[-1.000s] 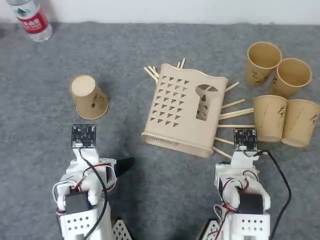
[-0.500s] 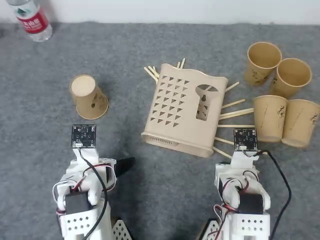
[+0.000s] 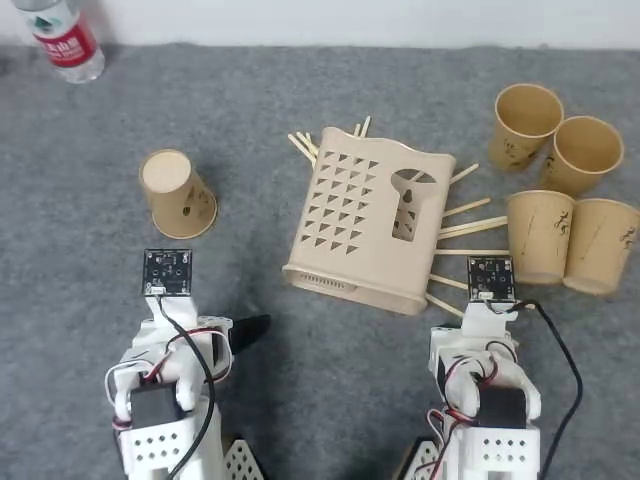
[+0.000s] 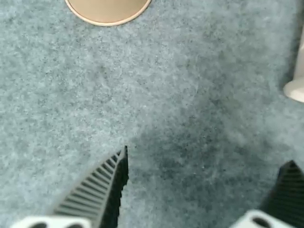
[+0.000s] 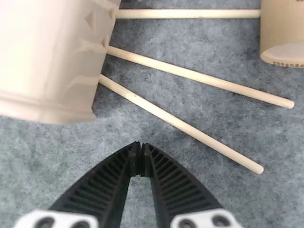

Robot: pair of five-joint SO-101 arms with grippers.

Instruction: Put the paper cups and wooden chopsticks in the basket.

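A beige perforated basket (image 3: 368, 219) lies on its side mid-table, with wooden chopsticks (image 3: 468, 228) sticking out from under it on both sides. One paper cup (image 3: 177, 193) stands upside down at the left; several more cups (image 3: 560, 160) cluster at the right. My left gripper (image 4: 202, 190) is open over bare carpet, the cup's rim (image 4: 107, 5) ahead of it and a basket corner (image 4: 296, 88) to one side. My right gripper (image 5: 141, 159) is shut and empty, just short of a chopstick (image 5: 178, 123) beside the basket wall (image 5: 50, 57) and a cup's rim (image 5: 284, 33).
A plastic water bottle (image 3: 62, 38) lies at the far left corner by the white wall. Grey carpet (image 3: 250, 90) covers the table. Both arm bases (image 3: 165, 400) sit at the near edge.
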